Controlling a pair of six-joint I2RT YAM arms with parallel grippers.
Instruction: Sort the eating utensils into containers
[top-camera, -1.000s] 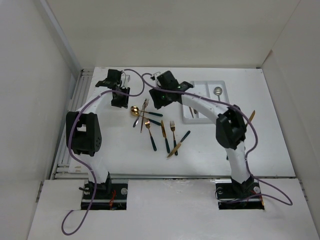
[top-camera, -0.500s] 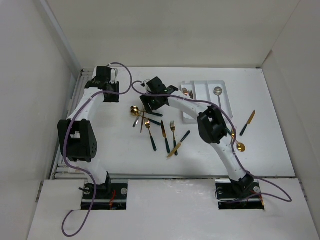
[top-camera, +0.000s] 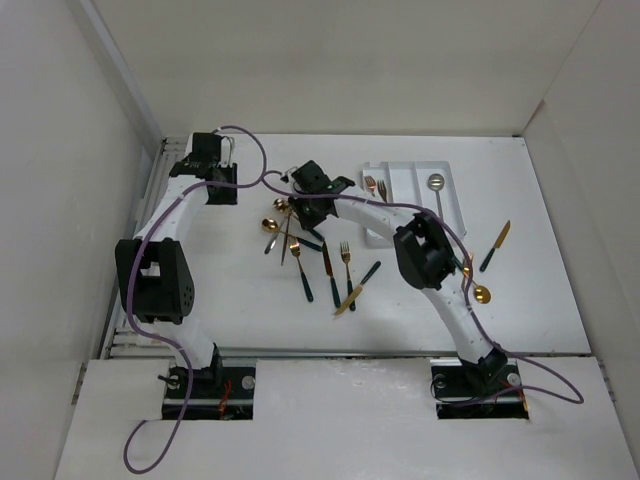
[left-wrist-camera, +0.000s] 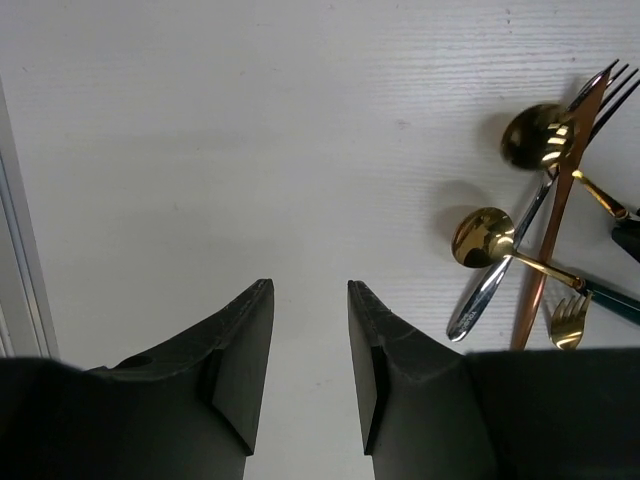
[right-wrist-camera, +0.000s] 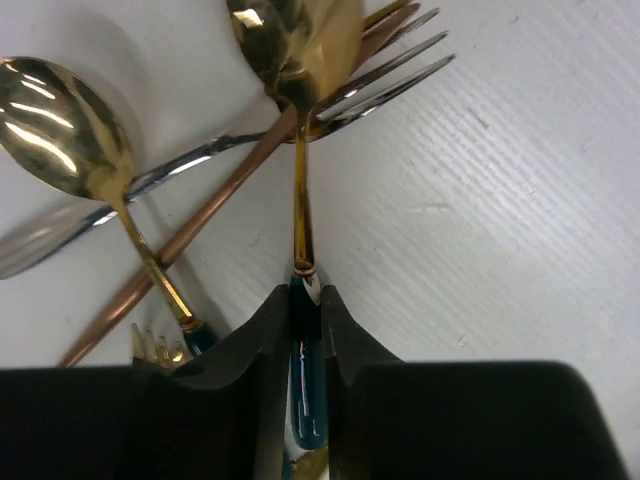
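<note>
Right jaws: clamped shut on the dark green handle of a gold spoon (right-wrist-camera: 299, 190), just below its gold neck. In the wrist view the bowl points to 12 and overlaps a copper-toned knife and the tines of a silvery fork (right-wrist-camera: 400, 82). At 10 from the grip lies a second gold spoon (right-wrist-camera: 60, 125), its neck crossing the fork's handle and the copper-toned knife. The cluster crowds the 9–11 side. Bare counter (right-wrist-camera: 500, 200) lies at 2 and 3.

Left jaws: parted, nothing between them, over bare counter. The metal rail (left-wrist-camera: 12, 260) of the counter's left edge is close at 9. The utensil cluster sits at 2–3.

Top view: the grip sits mid-counter, toward the far side. The white tray (top-camera: 412, 178) is near it at 3, with two forks (top-camera: 375, 184) in the left compartment and a silver spoon (top-camera: 437, 195) in the right one. A loose pile (top-camera: 330, 270) lies at 6. A knife (top-camera: 495, 245) and one more gold spoon (top-camera: 481, 294) lie at 4, past the right arm. There is open counter along the far edge at 12 and in the near right corner at 5. White walls (top-camera: 60, 200) close in the left, far and right sides.
</note>
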